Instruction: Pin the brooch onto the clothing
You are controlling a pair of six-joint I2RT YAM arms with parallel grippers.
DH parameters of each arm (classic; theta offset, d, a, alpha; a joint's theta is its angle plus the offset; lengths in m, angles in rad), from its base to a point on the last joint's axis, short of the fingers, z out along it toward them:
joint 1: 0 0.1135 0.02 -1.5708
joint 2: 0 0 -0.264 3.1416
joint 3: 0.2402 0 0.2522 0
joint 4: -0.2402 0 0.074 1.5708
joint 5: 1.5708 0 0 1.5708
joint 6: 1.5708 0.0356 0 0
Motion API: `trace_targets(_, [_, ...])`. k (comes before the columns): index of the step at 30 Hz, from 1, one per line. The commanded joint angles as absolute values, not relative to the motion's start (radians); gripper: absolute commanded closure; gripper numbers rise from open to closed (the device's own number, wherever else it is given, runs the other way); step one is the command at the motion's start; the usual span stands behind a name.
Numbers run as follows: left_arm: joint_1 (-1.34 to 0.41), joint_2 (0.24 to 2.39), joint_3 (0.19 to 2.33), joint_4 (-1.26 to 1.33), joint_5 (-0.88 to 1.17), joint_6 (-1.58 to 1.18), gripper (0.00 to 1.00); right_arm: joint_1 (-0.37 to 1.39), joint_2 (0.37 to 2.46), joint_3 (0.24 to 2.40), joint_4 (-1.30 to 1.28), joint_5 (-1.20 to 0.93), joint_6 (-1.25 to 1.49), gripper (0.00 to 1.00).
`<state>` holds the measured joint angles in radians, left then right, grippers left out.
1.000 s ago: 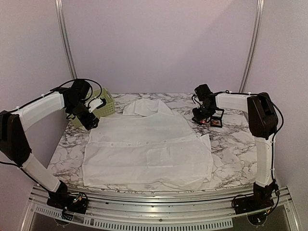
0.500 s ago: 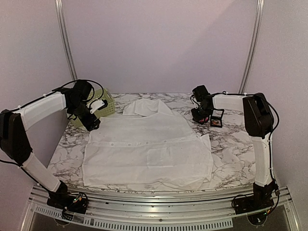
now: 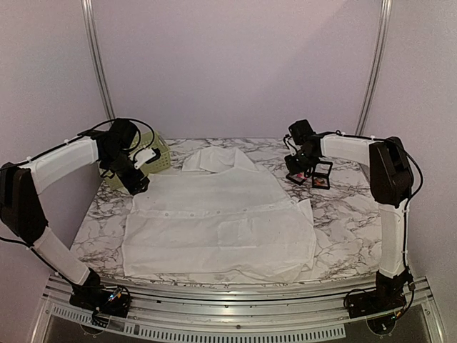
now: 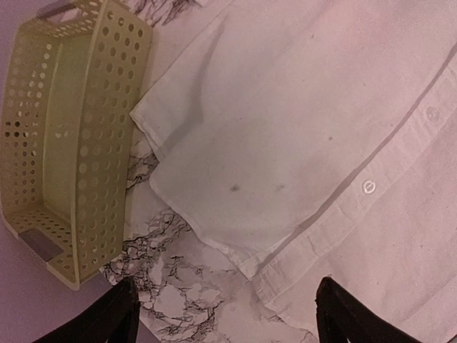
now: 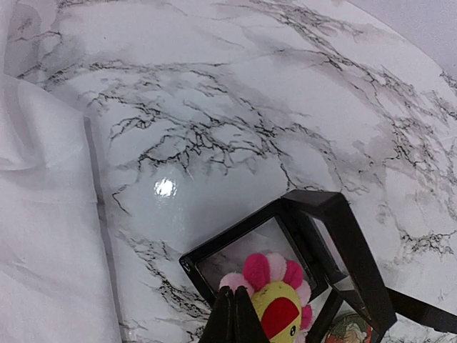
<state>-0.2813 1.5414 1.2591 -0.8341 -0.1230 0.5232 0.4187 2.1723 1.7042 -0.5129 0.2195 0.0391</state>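
No readable text, label, brand or number shows on anything.

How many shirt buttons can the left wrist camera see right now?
2, both on the shirt placket: one button right of centre, the other near the right edge. More likely lie outside this view.

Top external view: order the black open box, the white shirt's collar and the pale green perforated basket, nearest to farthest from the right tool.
1. Black open box, just beside the right tool, on its right.
2. White shirt's collar, at the shirt's right end.
3. Pale green perforated basket, at the far left corner.
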Motion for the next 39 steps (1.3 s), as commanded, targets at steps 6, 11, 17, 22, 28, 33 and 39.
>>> trace_targets(6, [-0.296,1.533,1.248,-0.852,-0.116,0.529,0.14,0.417,2.023,1.613,-0.514,0.234,-0.091,1.0])
trace_targets(11, [-0.298,1.532,1.254,-0.857,-0.107,0.527,0.14,0.417,1.965,1.601,-0.495,0.106,-0.088,1.0])
trace_targets(17, [-0.312,1.485,1.321,-0.924,-0.054,0.54,0.14,0.453,1.853,1.641,-0.542,-0.195,-0.075,1.0])
trace_targets(22, [-0.349,1.394,1.429,-0.988,0.003,0.569,0.14,0.523,1.735,1.655,-0.544,-0.575,-0.072,1.0])
trace_targets(28, [-0.446,1.279,1.549,-1.195,0.058,0.66,0.16,0.635,1.669,1.698,-0.528,-0.882,-0.053,1.0])
trace_targets(33, [-0.649,1.153,1.581,-1.103,0.057,0.674,0.14,0.729,1.664,1.741,-0.529,-0.994,-0.047,1.0])
trace_targets(39, [-0.997,1.303,1.676,-0.957,-0.128,0.687,0.04,0.774,1.653,1.751,-0.539,-1.032,-0.053,1.0])
